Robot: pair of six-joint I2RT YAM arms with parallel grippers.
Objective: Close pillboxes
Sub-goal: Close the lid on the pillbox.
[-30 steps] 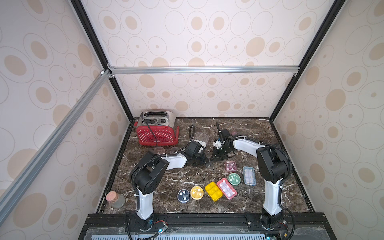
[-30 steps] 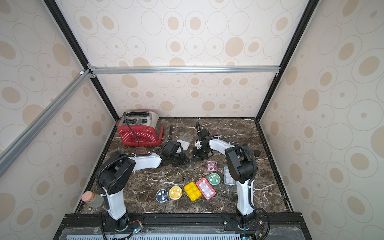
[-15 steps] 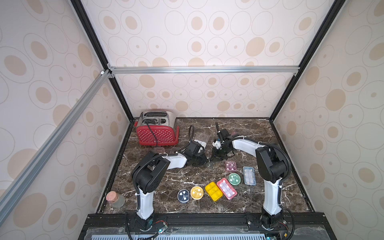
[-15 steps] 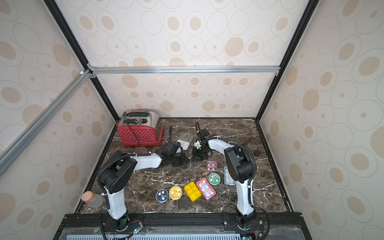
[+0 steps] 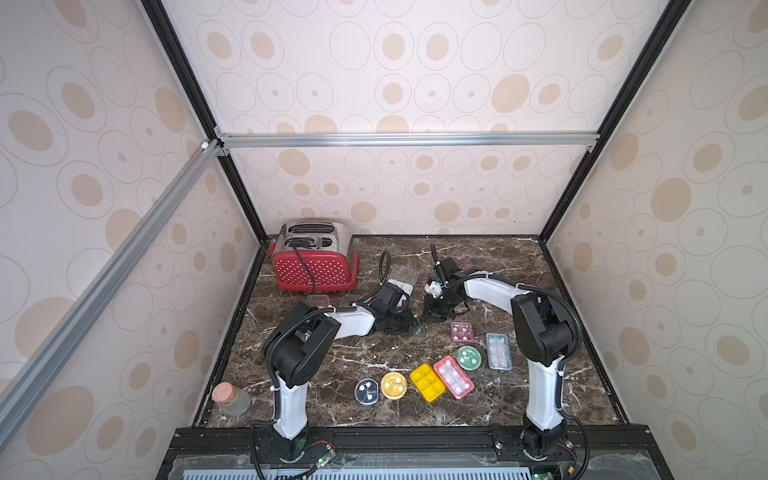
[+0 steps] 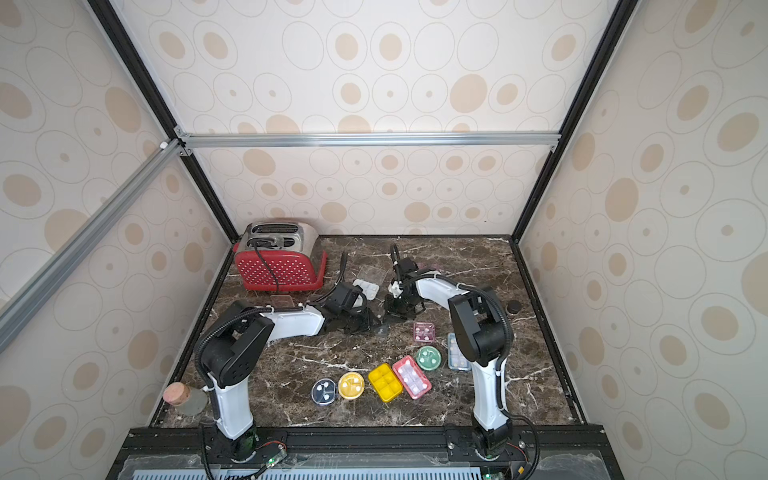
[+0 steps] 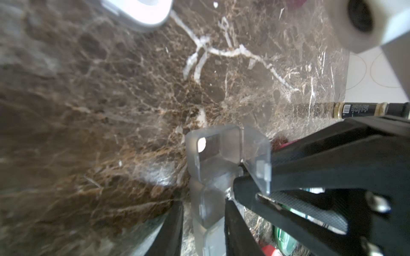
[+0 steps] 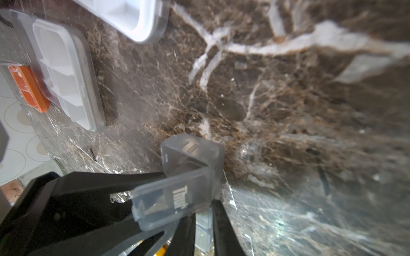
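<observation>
A clear strip pillbox (image 7: 208, 199) lies on the marble mid-table, and both grippers meet at it. My left gripper (image 7: 203, 206) straddles it, open a little, with a gap at one finger. My right gripper (image 8: 203, 212) is shut on the same box, whose "Thur" lid (image 8: 175, 199) stands flipped open. In both top views the two grippers (image 5: 401, 322) (image 5: 432, 313) nearly touch. Several closed pillboxes line the front: blue round (image 5: 367, 391), yellow round (image 5: 393, 385), yellow (image 5: 428, 382), red (image 5: 453, 377), green (image 5: 468, 358), blue (image 5: 498, 351), maroon (image 5: 461, 332). A white pillbox (image 5: 402, 286) lies open behind.
The red dotted toaster (image 5: 313, 262) stands at the back left with two brownish boxes (image 5: 318, 300) in front of it. A cork-stoppered jar (image 5: 230, 399) sits at the front left edge. A small black cap (image 6: 514, 306) lies near the right wall. An orange box (image 8: 28, 88) lies beside the white one's lid.
</observation>
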